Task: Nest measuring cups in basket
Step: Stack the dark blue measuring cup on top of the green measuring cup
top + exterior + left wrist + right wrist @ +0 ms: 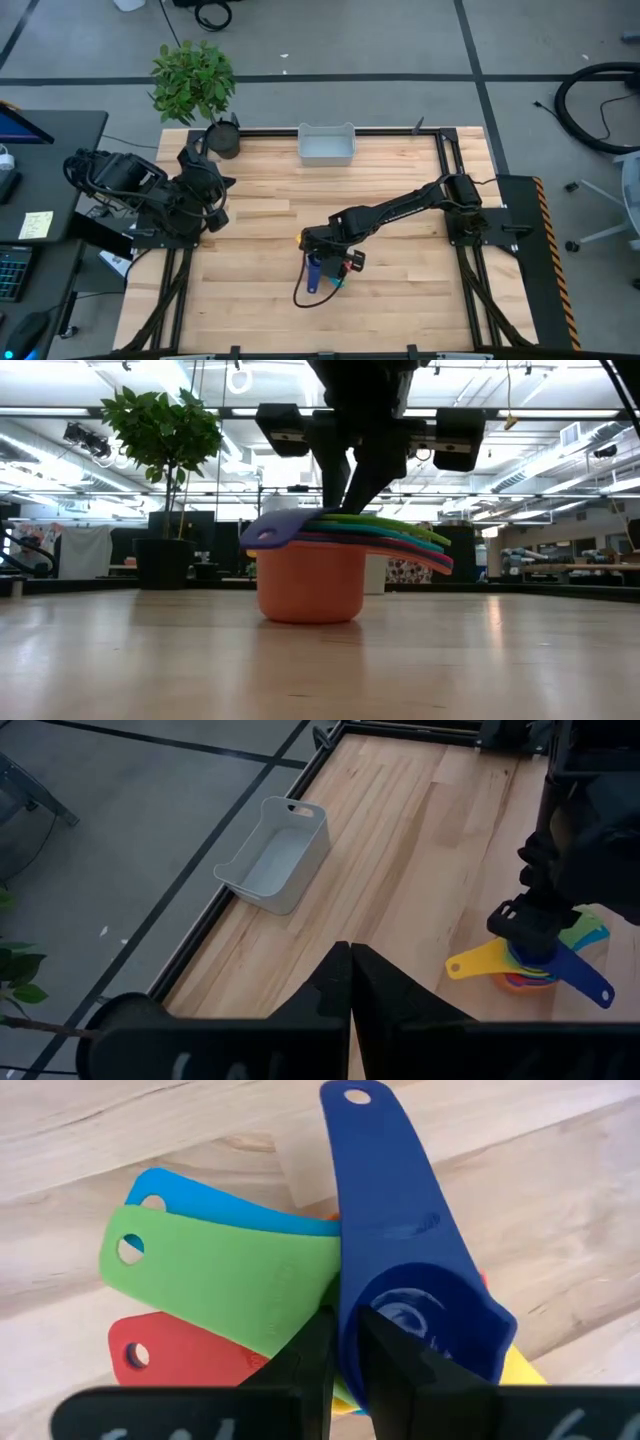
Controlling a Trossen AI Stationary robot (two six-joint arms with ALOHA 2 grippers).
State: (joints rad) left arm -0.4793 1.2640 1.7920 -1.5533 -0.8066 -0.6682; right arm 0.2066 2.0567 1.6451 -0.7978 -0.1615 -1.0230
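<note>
Wood planks lie bare all round the nested cups [322, 270], which stand on the surface's near middle, well apart from the basket [326, 145] at the far edge and the plant pot [223, 138] at the far left corner. The right arm reaches in low from the right edge, its claw [318, 262] pointing down over the stack, fingers narrowed on the rim of the top blue cup [420, 1280]. The left claw [350, 982] is closed and empty, folded back at the left edge.
</note>
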